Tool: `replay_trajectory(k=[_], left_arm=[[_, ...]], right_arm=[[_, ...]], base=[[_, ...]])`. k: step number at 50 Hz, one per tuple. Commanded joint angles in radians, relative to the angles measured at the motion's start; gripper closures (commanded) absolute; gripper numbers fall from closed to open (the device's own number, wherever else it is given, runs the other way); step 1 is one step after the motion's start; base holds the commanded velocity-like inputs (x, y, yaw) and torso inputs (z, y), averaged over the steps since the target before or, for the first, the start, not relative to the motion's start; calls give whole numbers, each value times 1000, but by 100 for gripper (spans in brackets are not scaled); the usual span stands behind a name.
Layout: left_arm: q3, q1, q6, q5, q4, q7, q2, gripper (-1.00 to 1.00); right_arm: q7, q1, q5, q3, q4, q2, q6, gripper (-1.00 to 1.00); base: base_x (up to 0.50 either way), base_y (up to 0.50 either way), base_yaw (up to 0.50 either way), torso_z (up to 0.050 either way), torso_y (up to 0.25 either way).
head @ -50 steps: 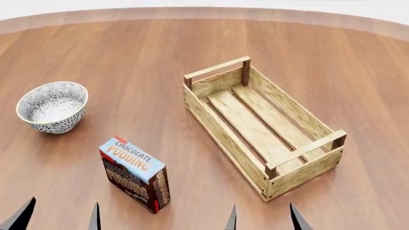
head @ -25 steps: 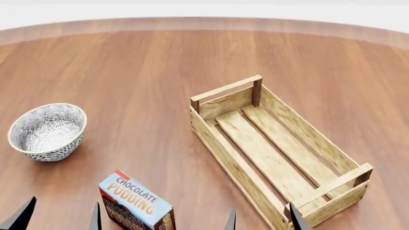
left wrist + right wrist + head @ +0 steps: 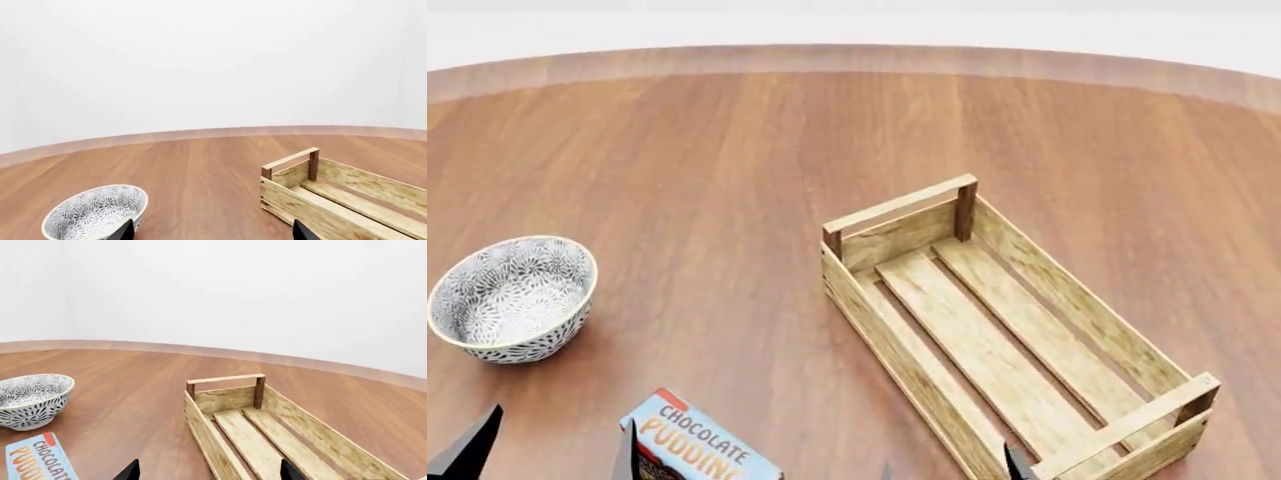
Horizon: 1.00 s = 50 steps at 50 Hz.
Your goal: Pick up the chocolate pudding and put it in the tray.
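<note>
The chocolate pudding (image 3: 701, 448) is a small carton with a light-blue lettered top; the head view's bottom edge cuts it off, and the right wrist view shows it (image 3: 37, 460) at a corner. The tray (image 3: 901, 235), a long light-wood slatted crate with bar handles, lies to its right and holds nothing. My left gripper (image 3: 550, 462) is open just left of the carton, with only its dark fingertips showing. My right gripper (image 3: 950, 470) is open near the tray's near end. Neither gripper touches anything.
A grey-white patterned bowl (image 3: 510, 297) stands on the round wooden table (image 3: 721, 180), left of the carton. It also shows as the bowl (image 3: 93, 212) beside my left gripper (image 3: 212, 232). The tray (image 3: 223, 399) lies ahead of my right gripper (image 3: 210, 472).
Everything on the table has slid down in the head view, so the view has swung upward. The carton is now cut by the bottom edge. Both grippers stay open.
</note>
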Motion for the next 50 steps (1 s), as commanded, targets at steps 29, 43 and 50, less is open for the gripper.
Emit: replay_trajectory(k=[29, 43, 50], left_arm=[[34, -7, -15, -16, 27, -33, -27, -100], [46, -13, -20, -18, 31, -46, -32, -100], [54, -12, -8, -20, 19, -49, -33, -100]], right_arm=[[-182, -109, 91, -108, 42, 87, -101, -100], [-208, -8, 75, -167, 109, 70, -37, -100], [-222, 46, 73, -184, 183, 57, -25, -100]], base=[[0, 0, 0, 0, 0], [0, 0, 0, 0, 0], [0, 0, 0, 0, 0]])
